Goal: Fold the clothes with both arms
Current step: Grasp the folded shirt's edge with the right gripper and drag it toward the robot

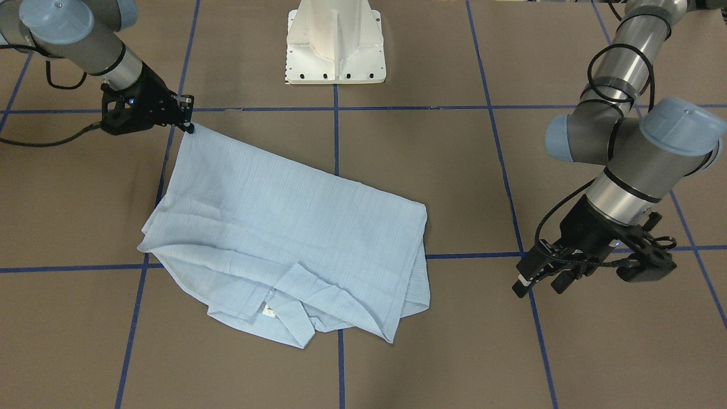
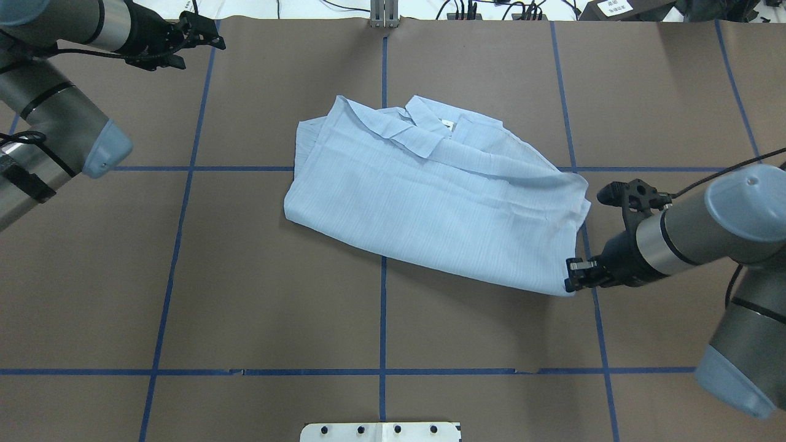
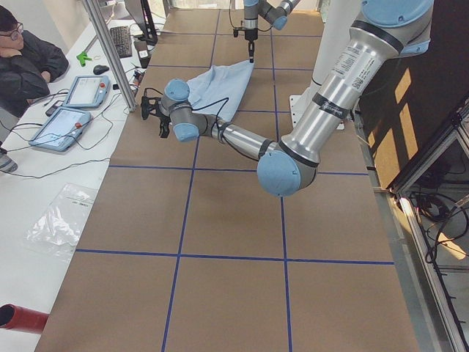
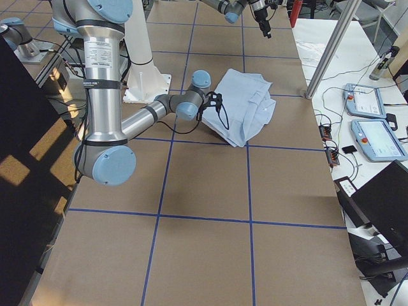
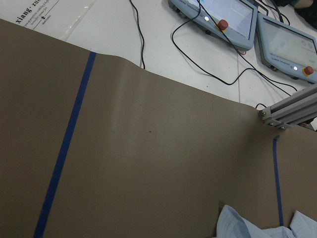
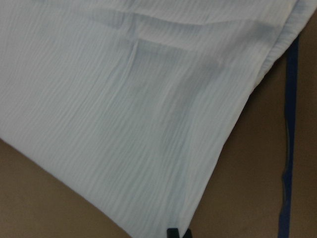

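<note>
Right gripper (image 2: 571,276): jaws appear closed on the near right corner of the shirt (image 2: 430,202), which you see lying folded at mid-table. Its long axis runs diagonally from that pinched corner toward the far left, with the collar (image 2: 424,120) on the far side. Your left gripper (image 1: 539,283) hangs spread and empty, well apart from the cloth, so the right arm is nearer. The table (image 2: 245,294) gives room all round, most on the near side.

A brown-covered bench (image 2: 258,294) gridded with blue tape lines (image 2: 382,319) fills the lab. 2 touchscreen pendants (image 5: 225,17) and black cables (image 5: 140,34) lie on a white side table (image 3: 29,176), where a person (image 3: 26,62) sits near an aluminium post (image 3: 111,55).
</note>
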Motion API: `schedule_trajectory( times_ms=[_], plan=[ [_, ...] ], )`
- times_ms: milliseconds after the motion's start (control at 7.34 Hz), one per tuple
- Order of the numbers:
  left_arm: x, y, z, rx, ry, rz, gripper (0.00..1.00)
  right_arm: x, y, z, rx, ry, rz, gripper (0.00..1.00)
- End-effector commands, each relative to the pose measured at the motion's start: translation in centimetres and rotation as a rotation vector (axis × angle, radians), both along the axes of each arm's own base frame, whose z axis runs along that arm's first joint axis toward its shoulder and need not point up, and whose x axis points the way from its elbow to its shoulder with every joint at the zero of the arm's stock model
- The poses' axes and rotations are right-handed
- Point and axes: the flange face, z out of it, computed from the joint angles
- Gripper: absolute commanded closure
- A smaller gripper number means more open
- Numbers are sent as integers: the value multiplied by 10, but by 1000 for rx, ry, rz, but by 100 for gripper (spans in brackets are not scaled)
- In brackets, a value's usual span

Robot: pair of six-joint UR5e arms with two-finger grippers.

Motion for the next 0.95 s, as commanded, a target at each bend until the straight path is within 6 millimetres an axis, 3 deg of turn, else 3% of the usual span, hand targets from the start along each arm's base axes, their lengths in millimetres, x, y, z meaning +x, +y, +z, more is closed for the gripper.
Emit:
schedule_trajectory(
  times_ms=[0, 136, 273, 409, 545, 681, 818],
  plan=[
    [-2, 7, -5, -3, 19, 8, 0, 1, 96, -15, -10, -9, -186, 100],
    [-4, 12, -14, -4, 42, 15, 0, -11, 130, -31, -40, -28, -253, 100],
    [-9, 23, -7, -17, 46, 19, 0, -23, 161, -36, -67, -27, -323, 100],
    [-11, 28, -9, -9, 49, 21, 0, -30, 173, -35, -67, -25, -356, 70],
    [-11, 30, -11, -5, 53, 22, 0, -32, 174, -36, -55, -24, -346, 1],
    [-11, 40, -11, 1, 58, 31, 0, -34, 167, -39, -39, -29, -315, 0],
    [-9, 54, -17, 8, 75, 67, 0, -36, 148, -54, -9, -65, -252, 0]
  ],
)
